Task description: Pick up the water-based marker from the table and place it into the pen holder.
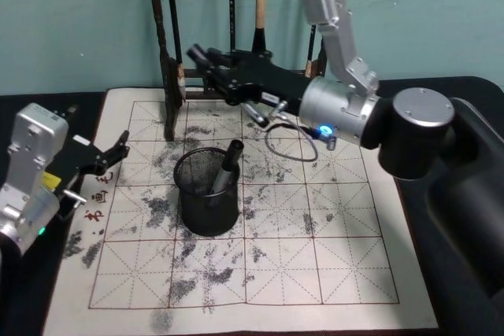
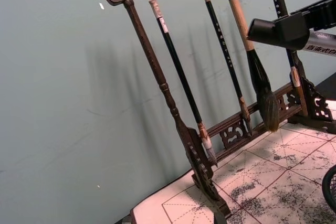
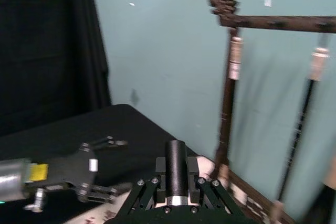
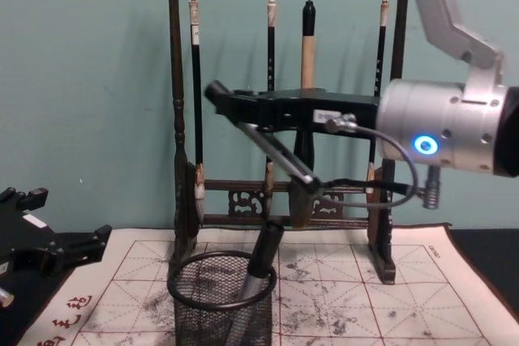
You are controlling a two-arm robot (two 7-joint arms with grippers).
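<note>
Marker (image 1: 228, 164) stands slanted inside the pen holder (image 1: 201, 214). Its black cap is up and pokes out past the thick round rim, and its grey body shows through the wire mesh. The pen holder sits upright on a gridded paper sheet (image 1: 315, 257) blotched with ink, and the sheet lies on a black table (image 1: 47, 104).

Left of the pen holder, over the sheet's edge, is the left gripper (image 1: 116, 156). Its 2 fingers are spread apart with nothing between them. It points toward the pen holder and is well apart from it.

Behind the pen holder a dark wooden brush rack (image 4: 173, 119) stands on the sheet, with 4 brushes (image 4: 307, 46) hanging from its top bar.

Above and behind the pen holder, in front of the rack, is the right gripper (image 1: 203, 55). Its arm reaches in from the right of the pen holder. In the chest view the gripper is higher than the pen holder's rim. The marker's cap is below it with a clear gap, so the two do not touch. The marker is in the cup, and another one is in this gripper. This gripper is closed on that other marker.
</note>
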